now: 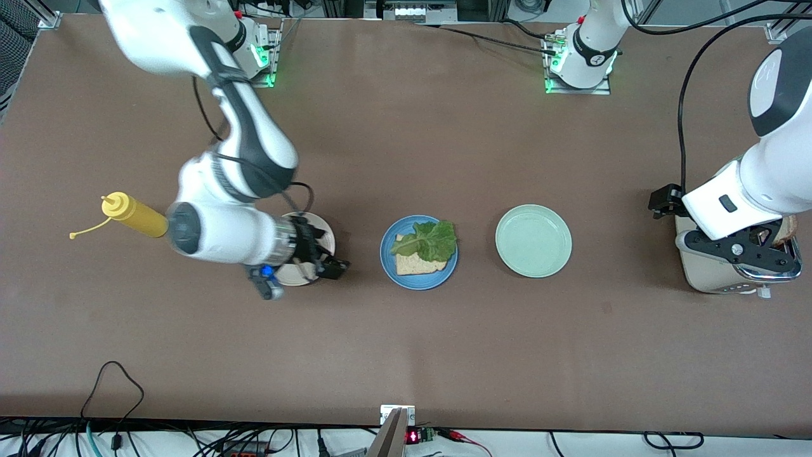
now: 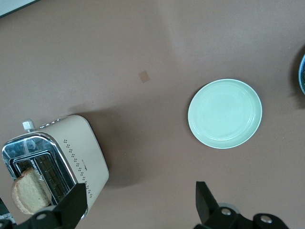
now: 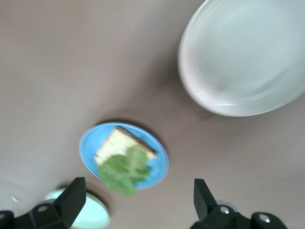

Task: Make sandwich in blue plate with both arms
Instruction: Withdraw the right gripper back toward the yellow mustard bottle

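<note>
Spreading wide and empty, my right gripper [image 1: 331,266] is hanging over the cream plate [image 1: 327,236], while my left gripper [image 2: 138,210], jaws equally open, is hovering above the toaster [image 2: 71,157] holding a bread slice [image 2: 27,194]. I'm seeing bread [image 1: 412,261] and lettuce [image 1: 434,239] sitting on the blue plate [image 1: 390,266], between the cream plate and the mint plate [image 1: 533,240].

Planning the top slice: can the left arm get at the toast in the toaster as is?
Probably yes. The left gripper hangs open over the toaster, and the toast stands up out of the slot with nothing covering it.
</note>
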